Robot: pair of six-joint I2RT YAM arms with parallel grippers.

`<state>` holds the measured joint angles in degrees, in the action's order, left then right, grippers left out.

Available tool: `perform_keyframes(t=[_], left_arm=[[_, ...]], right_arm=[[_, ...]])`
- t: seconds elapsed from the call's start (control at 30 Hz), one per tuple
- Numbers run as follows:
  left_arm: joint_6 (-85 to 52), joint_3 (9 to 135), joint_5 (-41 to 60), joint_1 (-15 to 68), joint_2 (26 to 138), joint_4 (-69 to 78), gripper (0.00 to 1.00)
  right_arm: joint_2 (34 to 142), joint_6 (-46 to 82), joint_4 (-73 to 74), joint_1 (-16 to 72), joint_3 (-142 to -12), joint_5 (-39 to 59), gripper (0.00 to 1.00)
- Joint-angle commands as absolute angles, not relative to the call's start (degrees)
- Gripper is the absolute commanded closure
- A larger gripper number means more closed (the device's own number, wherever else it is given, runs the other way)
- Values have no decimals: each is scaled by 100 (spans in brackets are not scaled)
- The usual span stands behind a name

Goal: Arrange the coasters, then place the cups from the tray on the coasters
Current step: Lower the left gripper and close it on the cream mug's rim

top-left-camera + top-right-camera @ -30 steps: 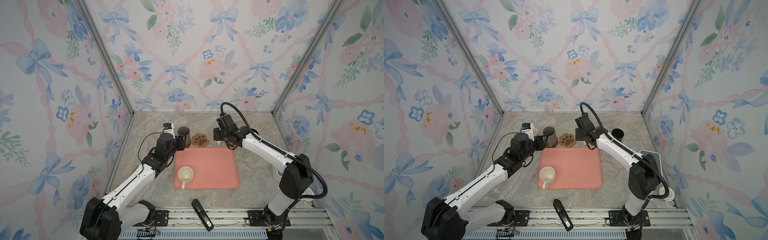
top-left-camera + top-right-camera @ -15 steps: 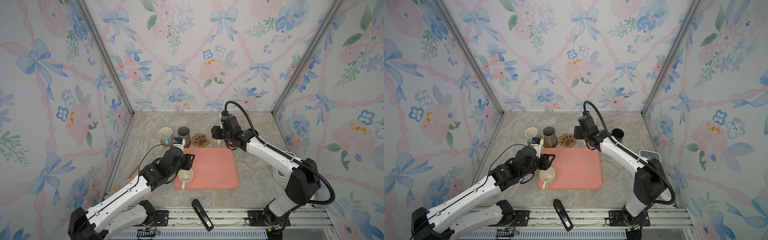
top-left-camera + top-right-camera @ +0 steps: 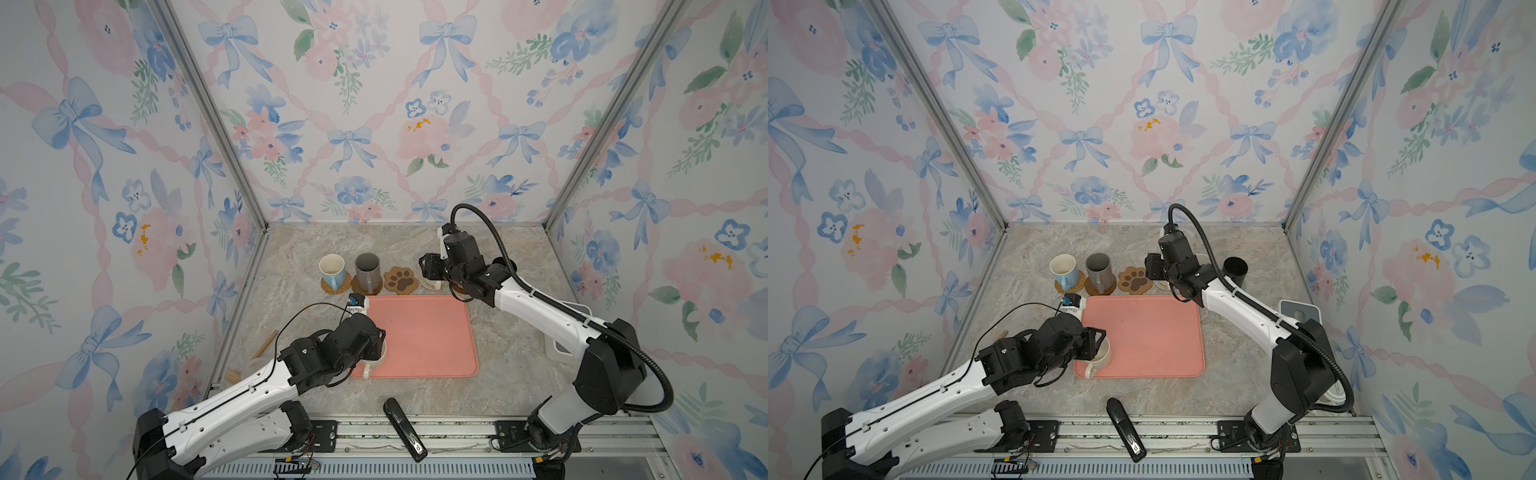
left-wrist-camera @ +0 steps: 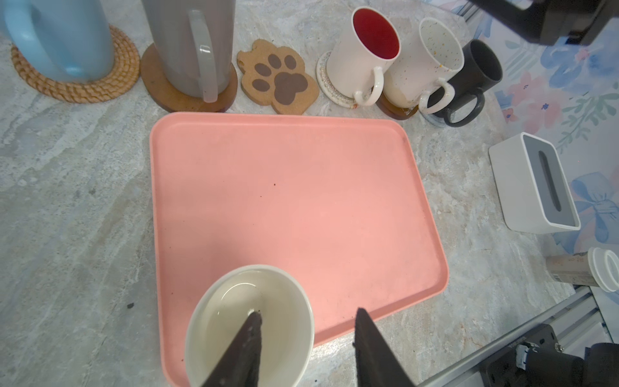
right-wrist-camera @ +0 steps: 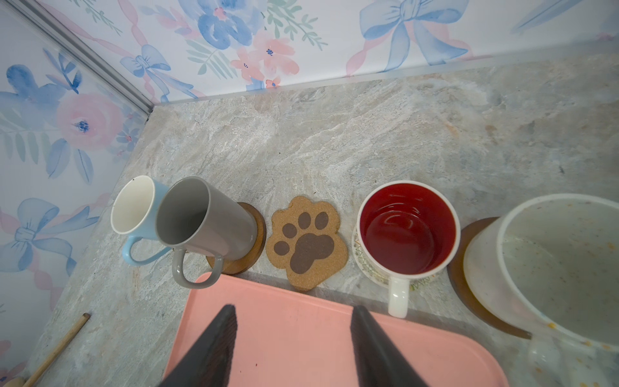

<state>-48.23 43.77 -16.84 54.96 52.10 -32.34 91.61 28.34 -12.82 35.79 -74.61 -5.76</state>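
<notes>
**Item:** cream cup (image 4: 274,301), upright at a near corner of the tray (image 4: 284,187), the only 1 left there.
**Destination (judged):** bare paw-print coaster (image 4: 279,77), between the grey cup (image 4: 191,43) and the red-lined cup (image 4: 361,57).
**Step:** rim grasp. Close squarely on the wall, lift straight, and keep clear of the neighbours when setting down.
**Left gripper** (image 4: 308,313): jaws apart, both still above the cup's rim, wall not yet pinched.
**Right gripper** (image 5: 294,307): jaws apart, empty, above the tray's far edge.
</notes>
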Motion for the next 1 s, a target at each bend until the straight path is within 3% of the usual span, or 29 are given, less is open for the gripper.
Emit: perform_keyframes(t=[0.0, 0.97], left_arm=[[-5069, 4384, -1890, 5647, 5297, -3639, 58], [-5765, 3710, -1581, 6170, 4678, -4152, 66]], right_arm=[[9067, 2877, -1117, 3600, -7365, -475, 42], [9709, 2957, -976, 3625, -7641, -8, 44]])
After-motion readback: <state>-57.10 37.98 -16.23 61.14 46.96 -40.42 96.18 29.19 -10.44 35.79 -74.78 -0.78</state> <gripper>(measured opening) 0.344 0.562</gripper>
